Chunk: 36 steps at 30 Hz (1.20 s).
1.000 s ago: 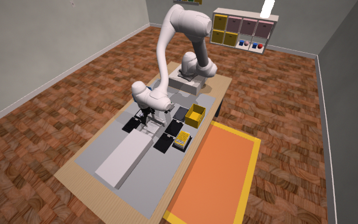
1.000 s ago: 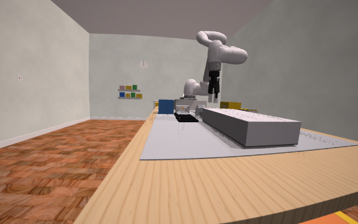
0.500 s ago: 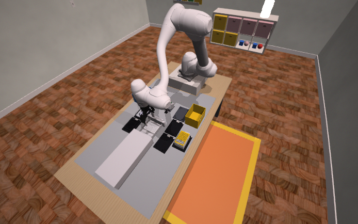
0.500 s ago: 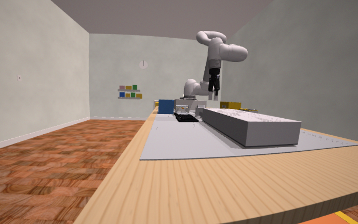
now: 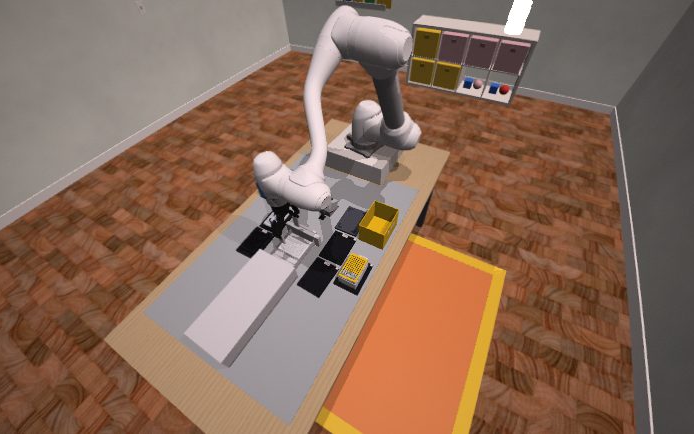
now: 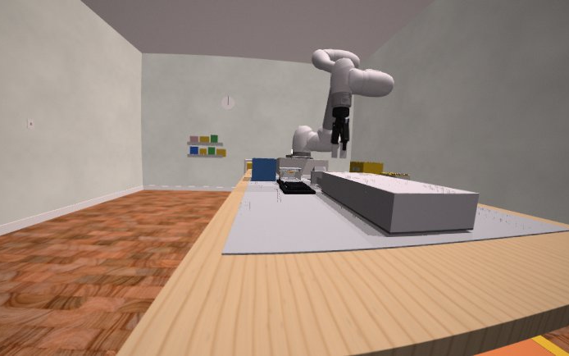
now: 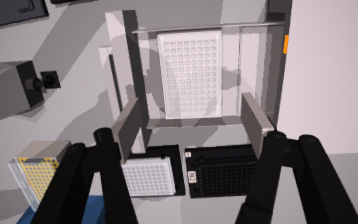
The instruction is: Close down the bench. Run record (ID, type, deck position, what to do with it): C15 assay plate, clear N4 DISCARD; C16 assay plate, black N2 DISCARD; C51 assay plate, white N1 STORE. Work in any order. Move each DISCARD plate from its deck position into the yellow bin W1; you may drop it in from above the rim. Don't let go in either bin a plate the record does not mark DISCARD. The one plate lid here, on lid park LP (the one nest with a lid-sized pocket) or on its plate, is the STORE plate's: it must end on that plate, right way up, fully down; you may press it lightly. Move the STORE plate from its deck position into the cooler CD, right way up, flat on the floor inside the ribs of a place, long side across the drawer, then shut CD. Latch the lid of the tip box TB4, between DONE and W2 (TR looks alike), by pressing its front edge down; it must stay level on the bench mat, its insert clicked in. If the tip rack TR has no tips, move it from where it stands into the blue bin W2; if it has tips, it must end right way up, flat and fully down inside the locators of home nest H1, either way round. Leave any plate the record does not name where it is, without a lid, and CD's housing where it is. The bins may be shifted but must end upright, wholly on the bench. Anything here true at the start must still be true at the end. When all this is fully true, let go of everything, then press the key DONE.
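My gripper [image 7: 190,108] [image 5: 281,219] [image 6: 339,139] is open and empty. It hangs above the pulled-out drawer [image 7: 131,65] [image 5: 309,235] of the cooler CD. A white assay plate [image 7: 191,75] [image 5: 293,248] lies flat in the drawer, long side across it. Beside the drawer, a pale plate [image 7: 148,176] and a black plate [image 7: 221,170] [image 6: 296,185] sit side by side on dark nests. A tip box [image 7: 36,170] with a yellow insert stands at the lower left of the wrist view, with the blue bin [image 7: 88,212] [image 6: 263,169] beside it. The yellow bin [image 5: 378,223] [image 6: 366,166] stands on the other side of the deck.
The cooler's long grey housing [image 5: 242,304] [image 6: 398,198] [image 7: 331,75] runs along the mat beside the drawer. A yellow-topped tip rack [image 5: 352,269] stands on a dark nest near the yellow bin, with more dark nests [image 5: 317,274] next to it. A grey block with a black knob [image 7: 11,90] lies left of the drawer.
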Each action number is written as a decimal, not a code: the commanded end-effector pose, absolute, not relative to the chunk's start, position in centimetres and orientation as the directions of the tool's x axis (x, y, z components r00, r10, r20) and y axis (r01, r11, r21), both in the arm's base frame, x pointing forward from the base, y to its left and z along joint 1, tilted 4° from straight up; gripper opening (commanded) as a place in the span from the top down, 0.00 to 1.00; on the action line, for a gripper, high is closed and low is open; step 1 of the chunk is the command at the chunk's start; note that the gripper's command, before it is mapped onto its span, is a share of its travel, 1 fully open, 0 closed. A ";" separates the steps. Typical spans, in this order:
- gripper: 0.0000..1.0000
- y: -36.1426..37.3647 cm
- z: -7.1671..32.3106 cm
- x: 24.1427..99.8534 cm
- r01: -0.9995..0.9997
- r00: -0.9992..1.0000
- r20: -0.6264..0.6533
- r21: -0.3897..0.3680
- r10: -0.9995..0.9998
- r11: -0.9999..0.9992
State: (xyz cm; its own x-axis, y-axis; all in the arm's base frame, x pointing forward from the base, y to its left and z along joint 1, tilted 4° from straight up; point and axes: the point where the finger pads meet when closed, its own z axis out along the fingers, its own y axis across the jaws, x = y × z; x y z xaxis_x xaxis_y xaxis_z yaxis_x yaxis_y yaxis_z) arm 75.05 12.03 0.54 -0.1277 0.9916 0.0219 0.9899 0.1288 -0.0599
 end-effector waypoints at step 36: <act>0.34 12.0 0.9 75.2 0.990 -0.127 0.020 -0.058 0.992 0.128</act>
State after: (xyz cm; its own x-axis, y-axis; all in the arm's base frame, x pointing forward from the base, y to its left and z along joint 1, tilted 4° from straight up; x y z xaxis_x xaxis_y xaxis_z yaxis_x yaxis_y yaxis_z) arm 75.06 12.03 0.55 -0.1277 0.9916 0.0219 0.9899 0.1288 -0.0598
